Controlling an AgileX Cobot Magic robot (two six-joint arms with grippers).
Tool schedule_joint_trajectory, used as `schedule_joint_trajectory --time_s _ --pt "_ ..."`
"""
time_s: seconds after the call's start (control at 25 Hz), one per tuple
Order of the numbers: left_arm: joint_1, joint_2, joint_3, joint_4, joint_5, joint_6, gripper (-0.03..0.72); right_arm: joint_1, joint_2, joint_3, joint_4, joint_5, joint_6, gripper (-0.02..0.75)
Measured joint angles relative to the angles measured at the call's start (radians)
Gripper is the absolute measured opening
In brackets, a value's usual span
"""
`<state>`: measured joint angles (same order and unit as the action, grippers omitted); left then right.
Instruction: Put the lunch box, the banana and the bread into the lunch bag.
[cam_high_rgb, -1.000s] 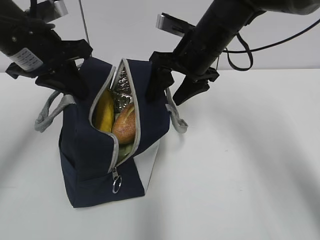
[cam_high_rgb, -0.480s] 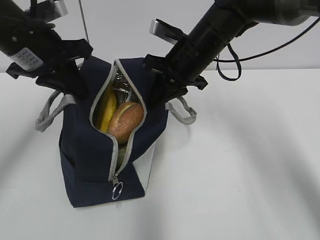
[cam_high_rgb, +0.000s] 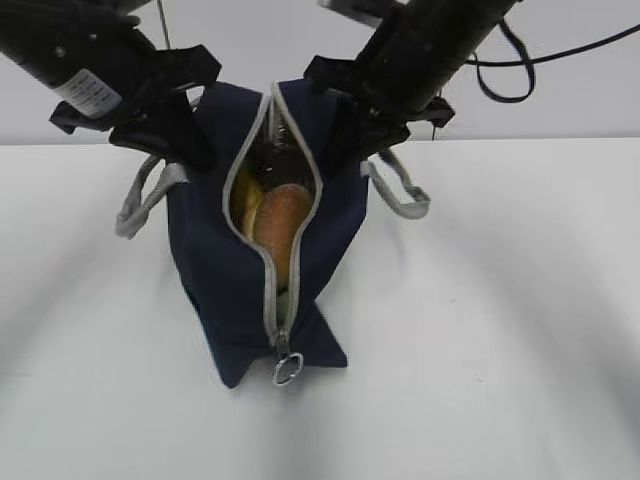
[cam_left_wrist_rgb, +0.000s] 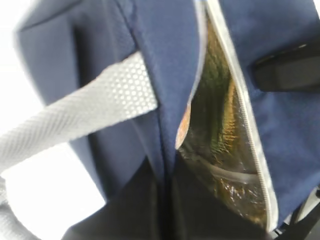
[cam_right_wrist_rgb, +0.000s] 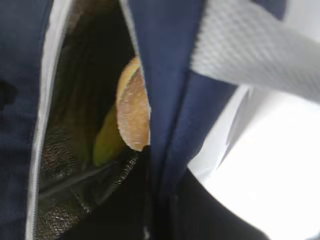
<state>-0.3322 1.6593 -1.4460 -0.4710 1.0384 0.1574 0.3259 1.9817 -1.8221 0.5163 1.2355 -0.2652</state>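
Lunch bag (cam_high_rgb: 262, 270) held up off the white table (cam_high_rgb: 500, 330), gripped at both upper edges.
Left gripper (cam_high_rgb: 175, 125) and right gripper (cam_high_rgb: 355, 125) each pinch a side of the unzipped top; bread (cam_high_rgb: 280, 228) and banana (cam_high_rgb: 248, 200) lie inside.

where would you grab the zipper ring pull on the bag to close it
Pinch the small metal ring pull hanging at the low front end of the grey zipper on the navy-blue fabric lunch bag. It dangles free and faces the camera, so probably come from the front.
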Motion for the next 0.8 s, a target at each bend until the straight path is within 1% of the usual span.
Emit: schedule_joint_trajectory --time_s 0.2,0.32,0.64,0.8 --pt "-0.057 0.01 -0.067 0.005 -0.022 0.002 -0.003 -0.002 -0.068 0.0 -0.077 0.01 0.024 -0.008" --pt "-0.076 0.044 -0.106 0.006 -0.022 -0.004 -0.003 -0.002 -0.081 0.0 -0.131 0.014 0.043 -0.008" --pt "-0.088 0.17 -0.238 0.014 -0.022 -0.005 -0.003 -0.002 -0.067 0.002 -0.271 0.016 0.086 -0.009" --pt "-0.088 0.201 -0.262 0.011 -0.043 -0.006 -0.003 -0.002 -0.047 0.002 -0.297 0.01 0.088 -0.01"
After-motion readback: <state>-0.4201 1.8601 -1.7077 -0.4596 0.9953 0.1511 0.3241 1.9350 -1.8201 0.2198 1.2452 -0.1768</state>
